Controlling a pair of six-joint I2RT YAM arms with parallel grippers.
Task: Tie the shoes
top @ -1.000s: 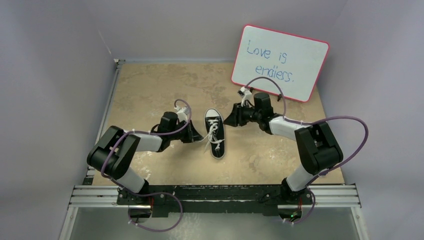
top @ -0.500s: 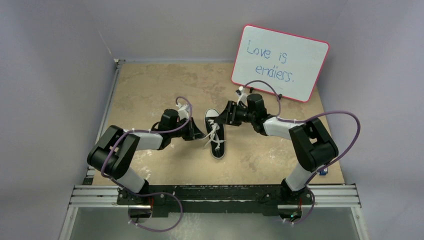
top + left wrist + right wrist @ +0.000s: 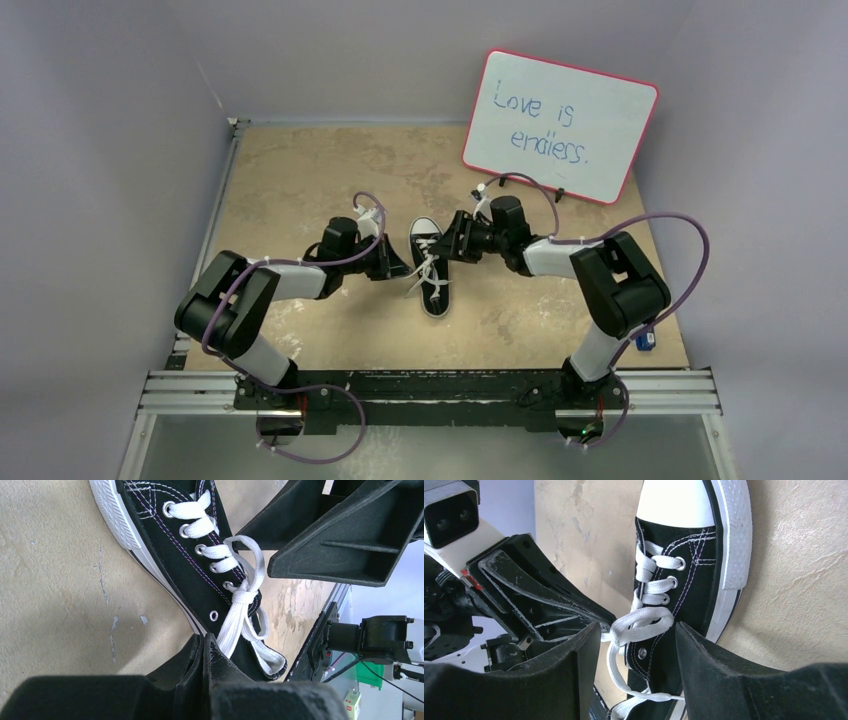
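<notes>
The black shoe [image 3: 437, 300] with a white toe cap lies mid-table, toe pointing away from the arm bases. My left gripper [image 3: 402, 270] is at the shoe's left side, low on the table, and is shut. In the left wrist view a white lace [image 3: 239, 617] runs taut from the crossing on the shoe [image 3: 185, 570] to its closed tips [image 3: 206, 641]. My right gripper [image 3: 450, 246] reaches in from the right and is open. Its fingers [image 3: 704, 655] straddle a lace loop [image 3: 646, 621] over the shoe's [image 3: 696, 565] eyelets, not touching it.
A whiteboard [image 3: 560, 125] with a red rim leans at the back right. A small blue object [image 3: 645, 340] sits at the table's right front edge. The two grippers stand close together, either side of the shoe.
My right gripper has moved left to the shoe's upper part and its jaws have widened. The left gripper has edged slightly toward the shoe and stayed shut.
</notes>
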